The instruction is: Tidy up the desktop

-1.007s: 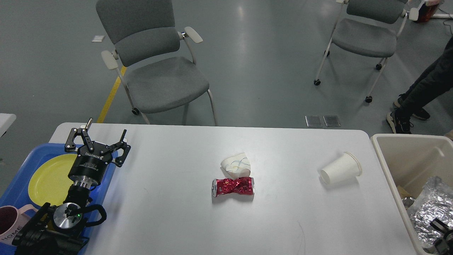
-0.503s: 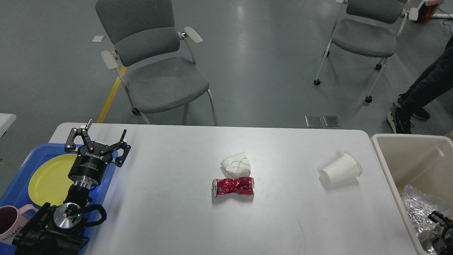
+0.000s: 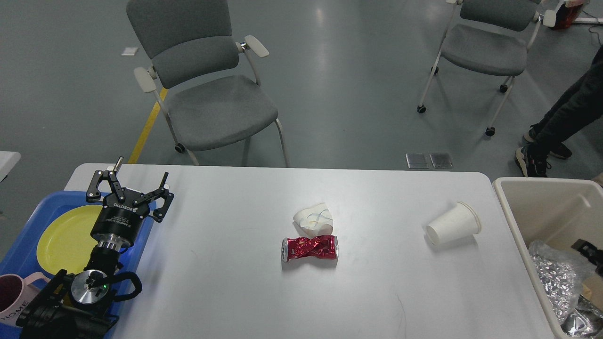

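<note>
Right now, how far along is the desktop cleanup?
Partly done: crumpled foil already lies in the beige bin, and a yellow plate sits in the blue tray. Nothing is in hand: the left gripper is open and empty. Left on the desktop: crushed red can, crumpled cup, white paper cup.

White desktop [image 3: 235, 282]; red crushed can [image 3: 310, 248]; white cup [image 3: 453, 224]; yellow plate [image 3: 66, 238] on blue tray [image 3: 28, 221]; beige bin [image 3: 541, 207]; silver foil [image 3: 556, 278].

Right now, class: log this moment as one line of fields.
left pincer: open, above blue tray | right pincer: unclear, over beige bin | desktop: red can, crumpled cup, white cup
</note>
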